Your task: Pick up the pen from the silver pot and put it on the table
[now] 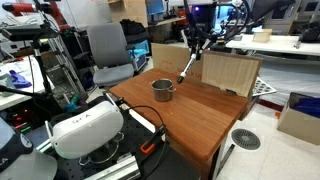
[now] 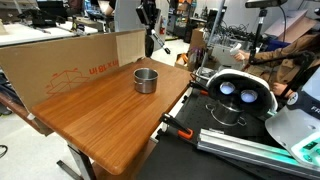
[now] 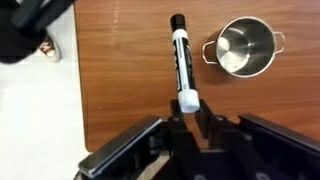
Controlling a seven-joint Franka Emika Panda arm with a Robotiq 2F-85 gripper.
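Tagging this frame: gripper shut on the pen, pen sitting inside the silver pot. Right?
Not quite. The gripper is shut on the pen, but the pen is outside the silver pot, which is empty. The wrist view shows it.

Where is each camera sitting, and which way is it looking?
An exterior view: behind a white headset, facing across the table to the silver pot; the hand holds the pen.
An exterior view: off another table edge, facing the silver pot and a cardboard box; hand at top.
Wrist view: looks straight down; hand at bottom, gripping the pen.
Shared: all show silver pot and table.
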